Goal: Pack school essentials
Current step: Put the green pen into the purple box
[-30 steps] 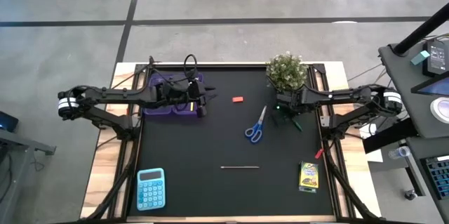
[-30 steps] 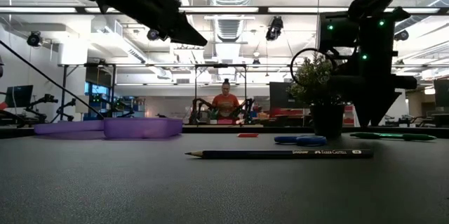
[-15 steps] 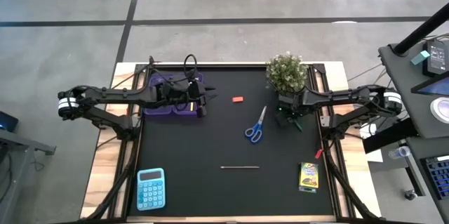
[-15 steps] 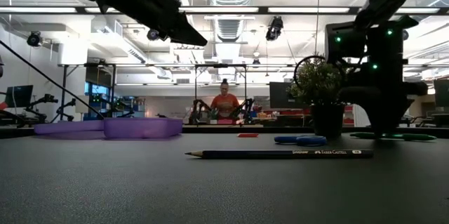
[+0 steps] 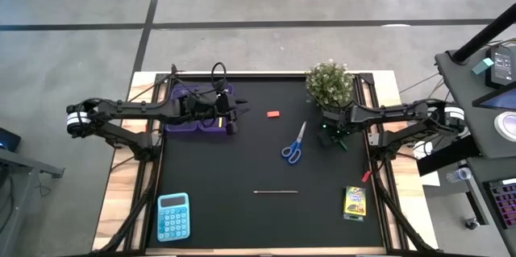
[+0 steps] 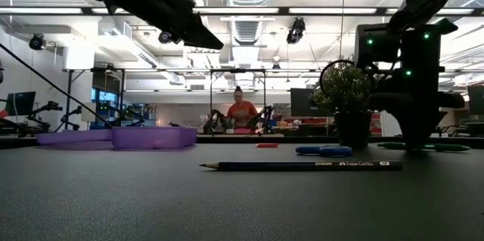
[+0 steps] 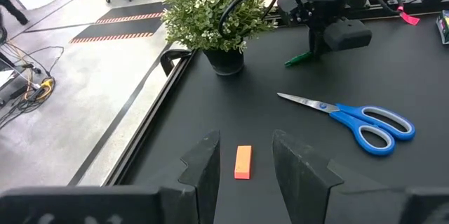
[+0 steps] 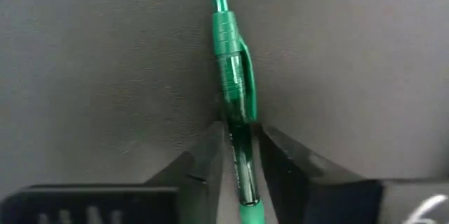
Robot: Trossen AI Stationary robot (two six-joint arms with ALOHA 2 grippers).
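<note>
Nearest the front edge of the table (image 5: pixel 242 225) lie a blue calculator (image 5: pixel 173 216) at the left corner and a crayon box (image 5: pixel 355 201) at the right. A pencil (image 5: pixel 276 192) lies flat between them, a little farther back. Past it, blue-handled scissors (image 5: pixel 293 146) rest on the mat with blades closed, pointing toward the back.

The right gripper (image 8: pixel 238 155) is down at the mat just beside the potted plant (image 5: pixel 329 83). Its two fingers (image 8: pixel 205 155) stand narrowly apart, one on each side of the barrel of a green pen (image 8: pixel 233 76) that lies on the mat; both appear to touch the barrel. The pen's clip end projects beyond the fingertips.

The left gripper (image 7: pixel 242 164) hangs above the mat near the purple case (image 5: pixel 196 105) at the back left. Its fingers are parted and hold nothing. A red eraser (image 5: pixel 272 114) lies on the mat ahead of it, well apart from the scissors.

Beyond the table, a person in an orange top (image 6: pixel 242 109) stands in the room.
</note>
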